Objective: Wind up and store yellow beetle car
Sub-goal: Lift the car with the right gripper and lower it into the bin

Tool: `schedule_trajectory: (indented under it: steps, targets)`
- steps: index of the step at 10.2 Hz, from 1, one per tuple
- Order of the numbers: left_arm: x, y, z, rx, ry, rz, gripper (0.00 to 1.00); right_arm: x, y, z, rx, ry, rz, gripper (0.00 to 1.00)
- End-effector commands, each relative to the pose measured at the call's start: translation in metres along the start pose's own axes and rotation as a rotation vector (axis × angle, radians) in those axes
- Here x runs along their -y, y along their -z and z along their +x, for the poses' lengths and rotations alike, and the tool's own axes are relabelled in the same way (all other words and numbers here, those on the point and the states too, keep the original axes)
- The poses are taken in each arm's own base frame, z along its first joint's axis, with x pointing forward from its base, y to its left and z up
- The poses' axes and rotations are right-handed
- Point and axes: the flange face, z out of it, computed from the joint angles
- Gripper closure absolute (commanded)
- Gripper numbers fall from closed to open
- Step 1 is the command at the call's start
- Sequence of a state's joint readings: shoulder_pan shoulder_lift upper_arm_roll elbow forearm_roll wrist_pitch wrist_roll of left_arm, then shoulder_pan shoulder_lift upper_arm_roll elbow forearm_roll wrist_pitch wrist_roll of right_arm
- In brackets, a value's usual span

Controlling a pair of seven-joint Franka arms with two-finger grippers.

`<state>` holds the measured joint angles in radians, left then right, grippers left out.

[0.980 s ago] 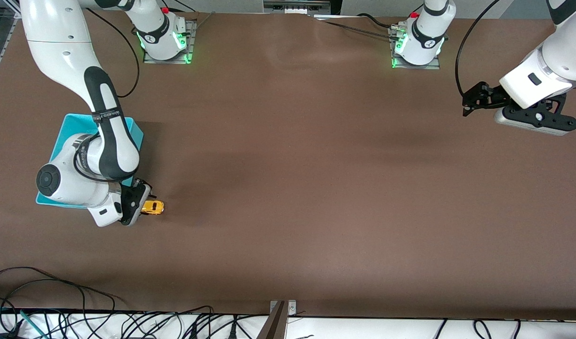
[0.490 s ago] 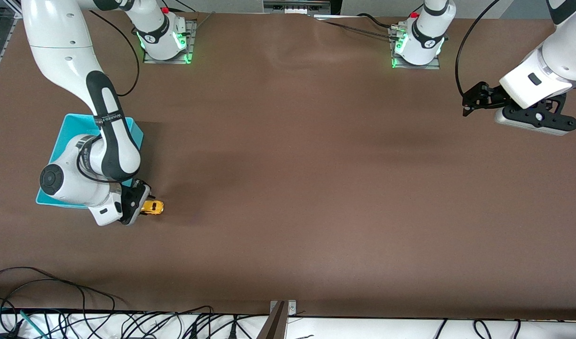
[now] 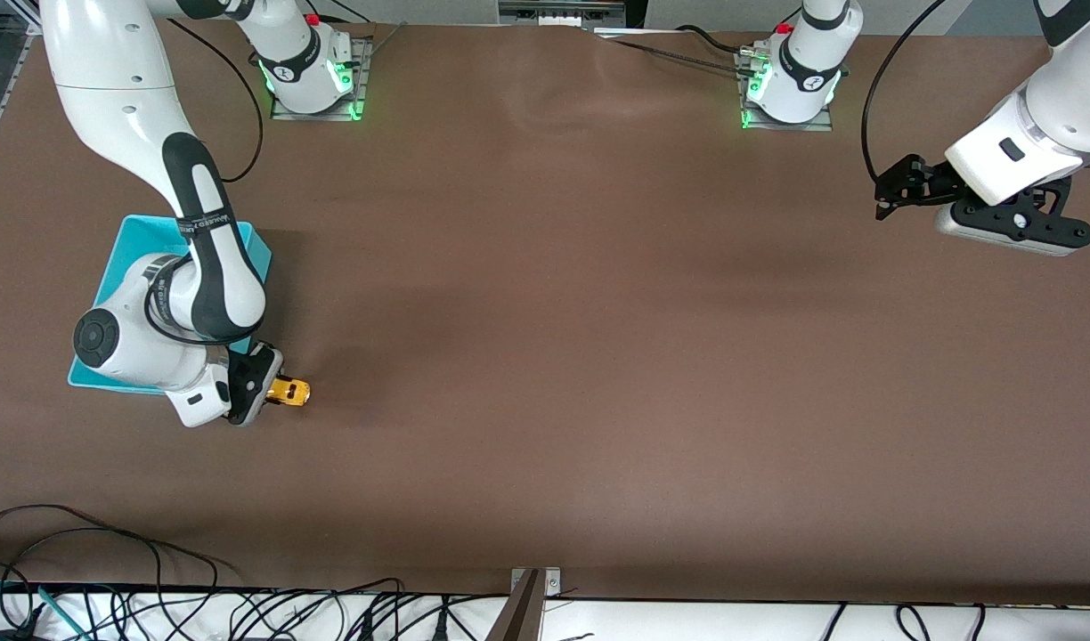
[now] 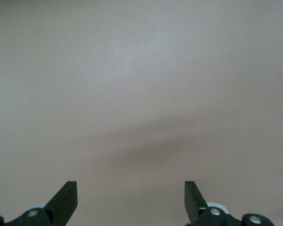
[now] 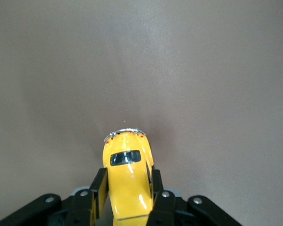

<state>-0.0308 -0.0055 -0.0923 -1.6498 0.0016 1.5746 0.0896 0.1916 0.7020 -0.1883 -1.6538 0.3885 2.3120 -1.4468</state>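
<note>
Yellow beetle car [image 3: 289, 391]: a tiny yellow-orange toy with a rounded body and a dark window, low on the brown worktop [image 3: 563, 356] toward the right arm's end, just beside the turquoise bin's corner that is nearest the front camera. It is well in from the worktop's edge by the front camera.
Car in the right wrist view: the yellow beetle car [image 5: 126, 181] sits lengthwise between the two black fingers [image 5: 98, 192], its rounded end with a chrome bumper sticking out past the fingertips over bare worktop.
Right gripper [image 3: 269, 388]: down at the worktop, its fingers pinching the car's sides. Only one end of the toy shows past the gripper from the front camera.
Right arm: reaches from its base at the worktop's robot edge, its elbow and wrist passing over the turquoise bin.
Turquoise bin [image 3: 140, 236]: an open, rectangular tray near the worktop's end on the right arm's side, far larger than the car and mostly covered by the arm. Its inside cannot be judged.
Left gripper [image 3: 892, 190]: held in the air over the worktop's end on the left arm's side, waiting, well apart from the car.
Left fingers [image 4: 66, 200]: spread wide, with only bare worktop between them.
</note>
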Motion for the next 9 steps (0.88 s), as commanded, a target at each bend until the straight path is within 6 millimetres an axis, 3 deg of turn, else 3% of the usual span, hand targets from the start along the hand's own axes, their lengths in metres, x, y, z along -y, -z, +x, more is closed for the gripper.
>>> schedule_trajectory:
  steps: [1,4,6,9]
  targets:
    - [-0.001,0.006,-0.004,-0.008,-0.007,-0.023,0.0,0.005,0.001,0.003,-0.009,-0.003,-0.001,1.0]
    - [0.0,0.005,-0.006,0.011,-0.002,-0.025,0.0,0.013,0.057,0.028,0.013,-0.078,0.006,1.0]
    - [0.0,0.005,-0.006,0.009,-0.002,-0.025,0.0,0.023,0.123,0.041,0.088,-0.166,-0.045,1.0]
    - [-0.001,0.005,-0.006,0.009,-0.004,-0.025,0.0,0.046,0.203,0.036,0.144,-0.221,-0.039,1.0]
